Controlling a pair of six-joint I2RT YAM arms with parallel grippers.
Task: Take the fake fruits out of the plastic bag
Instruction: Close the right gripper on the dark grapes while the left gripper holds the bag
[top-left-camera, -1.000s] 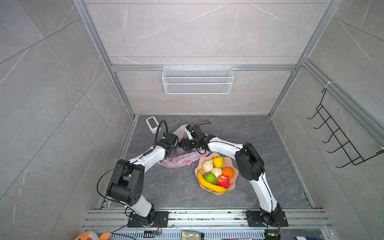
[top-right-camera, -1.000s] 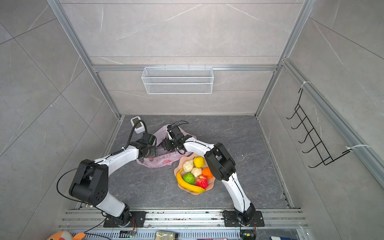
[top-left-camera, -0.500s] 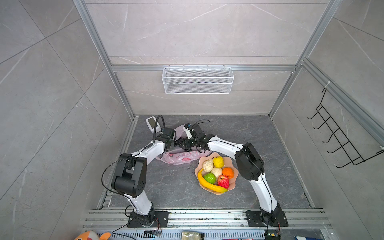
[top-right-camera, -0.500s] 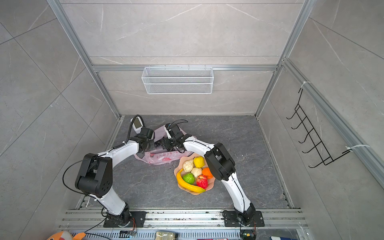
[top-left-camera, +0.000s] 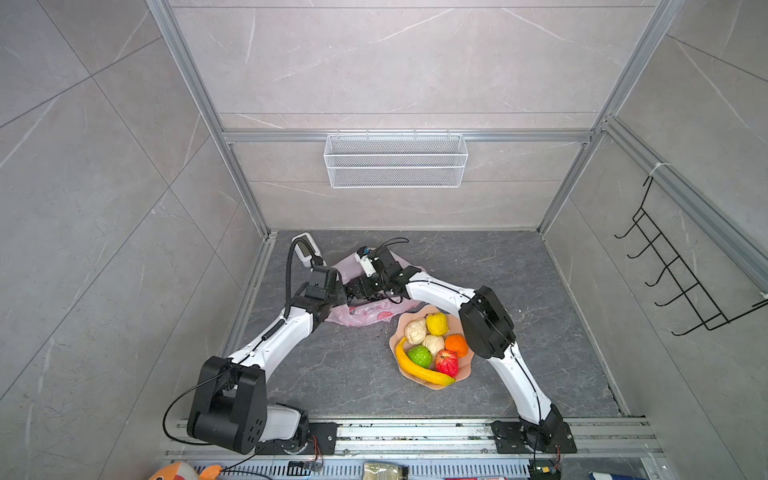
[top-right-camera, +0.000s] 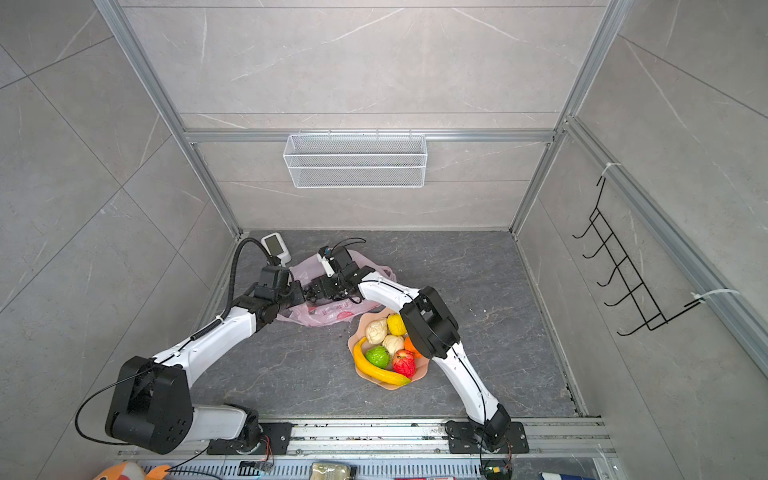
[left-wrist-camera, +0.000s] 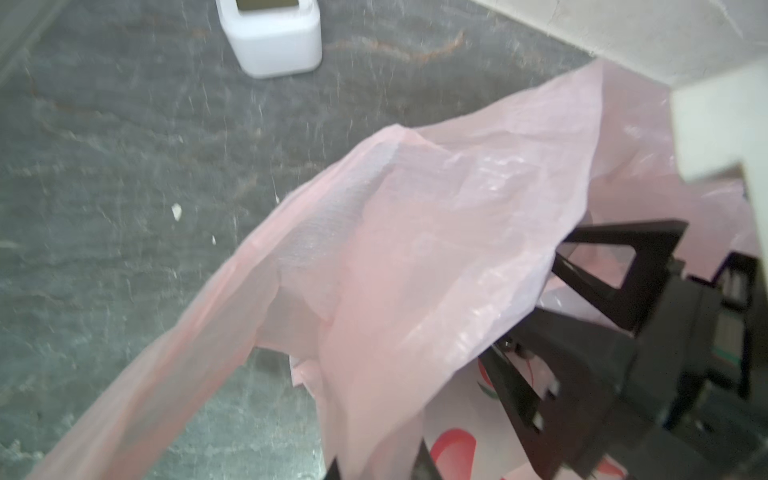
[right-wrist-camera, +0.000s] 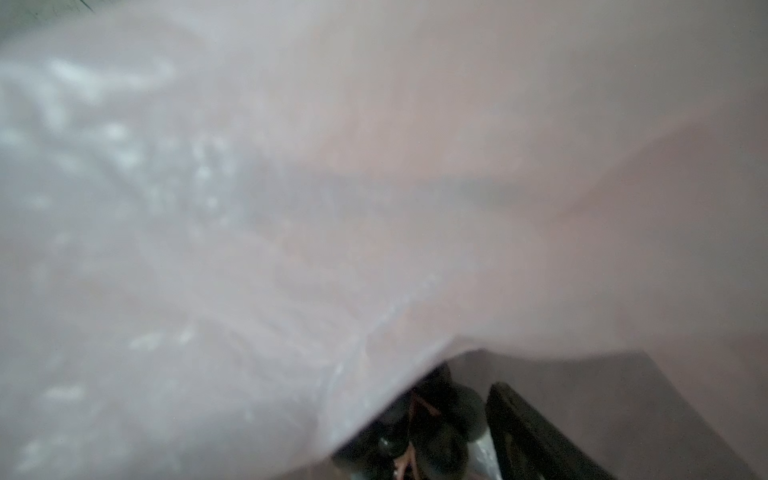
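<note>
The pink plastic bag (top-left-camera: 374, 309) (top-right-camera: 328, 312) lies crumpled at the back left of the floor. My left gripper (top-left-camera: 338, 291) (left-wrist-camera: 376, 467) is shut on a fold of the bag's film (left-wrist-camera: 415, 249), which it holds up. My right gripper (top-left-camera: 353, 289) (right-wrist-camera: 432, 399) is inside the bag's mouth and open, its black fingers (left-wrist-camera: 615, 299) spread wide. A dark purple grape bunch (right-wrist-camera: 432, 424) sits between them, half hidden by film (right-wrist-camera: 291, 166). The other fake fruits lie on the peach plate (top-left-camera: 465, 374): a banana (top-left-camera: 419, 370) with green (top-left-camera: 419, 355), red (top-left-camera: 446, 362), orange (top-left-camera: 456, 344), yellow (top-left-camera: 436, 323) and beige (top-left-camera: 415, 330) pieces.
A small white device (top-left-camera: 305, 249) (left-wrist-camera: 270, 37) stands at the back left corner, just behind the bag. The plate (top-right-camera: 419, 370) sits under my right arm's elbow. A wire basket (top-left-camera: 395, 160) hangs on the back wall and a black hook rack (top-left-camera: 681, 282) on the right wall.
My left gripper has shifted along the bag's left edge and shut on its film. My right gripper has opened wider inside the bag.
</note>
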